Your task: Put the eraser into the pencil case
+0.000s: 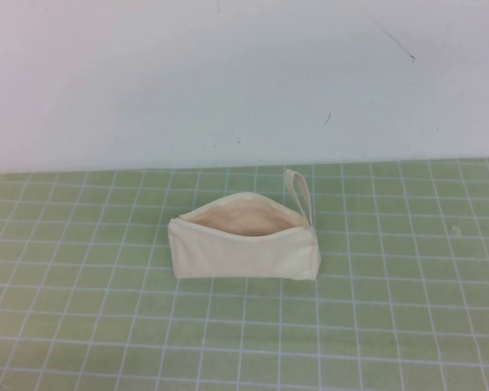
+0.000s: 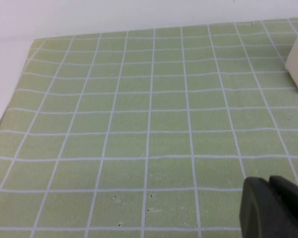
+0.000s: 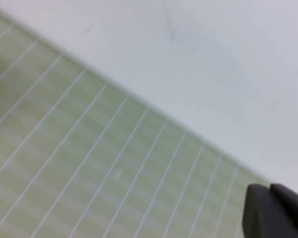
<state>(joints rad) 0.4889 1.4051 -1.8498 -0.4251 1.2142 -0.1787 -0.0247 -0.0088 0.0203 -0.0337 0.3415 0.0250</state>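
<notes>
Unzipped pencil case (image 1: 243, 248) lying on green grid mat (image 1: 375, 326); left gripper (image 2: 275, 208) and right gripper (image 3: 273, 210) raised off it, both closed and empty.

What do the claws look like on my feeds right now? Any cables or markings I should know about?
Very little shows. In the left wrist view, the left claw is a matte black, blocky piece with a thin seam. The right claw in the right wrist view looks the same: dark, rounded-edged, seamed. No cables, markings or sleeves are visible. Neither arm shows in the high view.
</notes>
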